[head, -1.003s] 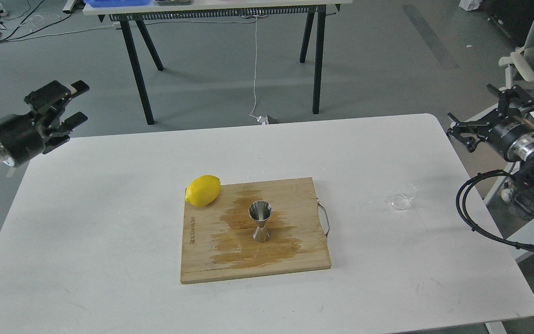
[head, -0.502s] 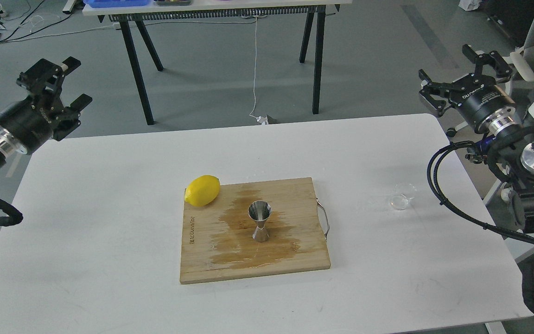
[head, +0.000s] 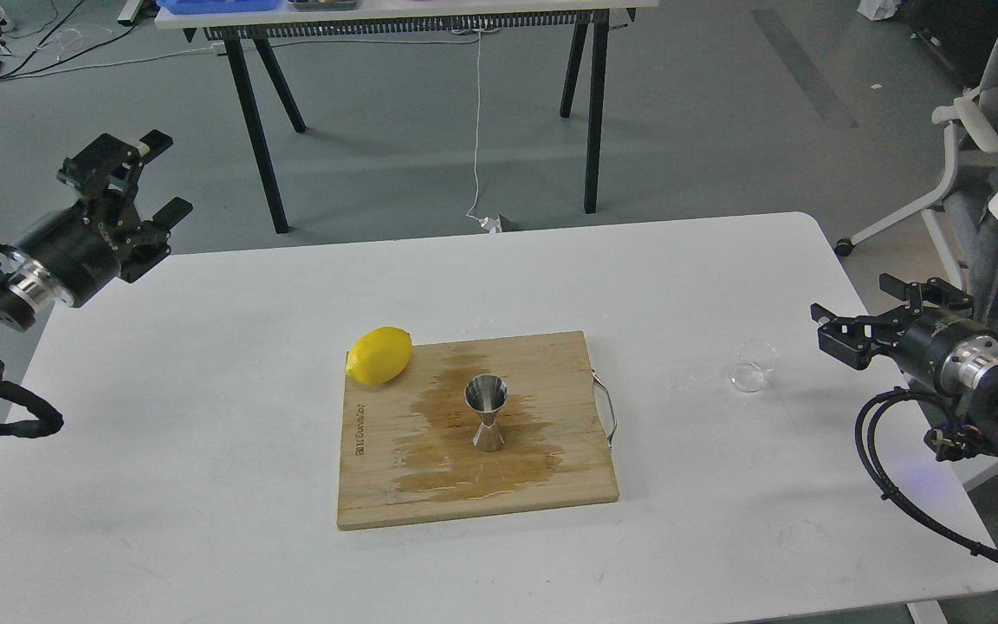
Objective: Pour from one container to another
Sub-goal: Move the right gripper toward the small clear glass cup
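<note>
Dropped from the upper right since half a second ago, the right gripper (head: 850,325) now hangs level with the glass cup (head: 753,367) at the table's (head: 204,364) right edge, jaws apart, bare tabletop between them. At upper left, the left gripper (head: 152,178) sits past the table's far-left corner, jaws apart. Mid-frame, the jigger (head: 487,417) stands upright on the wet cutting board (head: 395,485), the lemon (head: 380,355) overhanging its upper-left corner.
</note>
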You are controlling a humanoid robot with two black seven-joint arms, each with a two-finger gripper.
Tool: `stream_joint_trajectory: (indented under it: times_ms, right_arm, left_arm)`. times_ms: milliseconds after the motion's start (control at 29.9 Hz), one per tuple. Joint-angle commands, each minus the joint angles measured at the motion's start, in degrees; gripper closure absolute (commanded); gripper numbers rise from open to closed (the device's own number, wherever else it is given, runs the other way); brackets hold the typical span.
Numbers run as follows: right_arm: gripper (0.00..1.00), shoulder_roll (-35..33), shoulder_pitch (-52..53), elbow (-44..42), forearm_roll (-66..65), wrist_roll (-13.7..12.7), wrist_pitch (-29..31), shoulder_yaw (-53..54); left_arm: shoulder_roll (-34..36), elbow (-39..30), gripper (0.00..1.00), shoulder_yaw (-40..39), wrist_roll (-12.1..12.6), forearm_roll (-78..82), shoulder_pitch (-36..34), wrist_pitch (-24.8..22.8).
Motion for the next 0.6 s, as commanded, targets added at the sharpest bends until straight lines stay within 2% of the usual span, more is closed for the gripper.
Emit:
stream_joint_trajectory:
  times_ms: [0, 301, 569]
  right_arm:
    - [0.02, -0.1, -3.3, 1.4, -0.1, 0.0, 0.1, -0.1]
    - [0.02, 0.8, -4.1, 0.4, -0.7, 0.0, 0.3, -3.4]
    - [0.02, 4.3, -2.1, -4.4, -2.6, 0.0, 0.4, -5.9]
  left_arm:
    - [-0.6, 0.1, 0.01, 0.0, 0.0, 0.0, 0.4, 0.0]
    - [-0.6, 0.1, 0.01, -0.1, 0.0, 0.0, 0.8, 0.0]
    - [-0.7, 0.2, 0.01, -0.1, 0.0, 0.0, 1.5, 0.0]
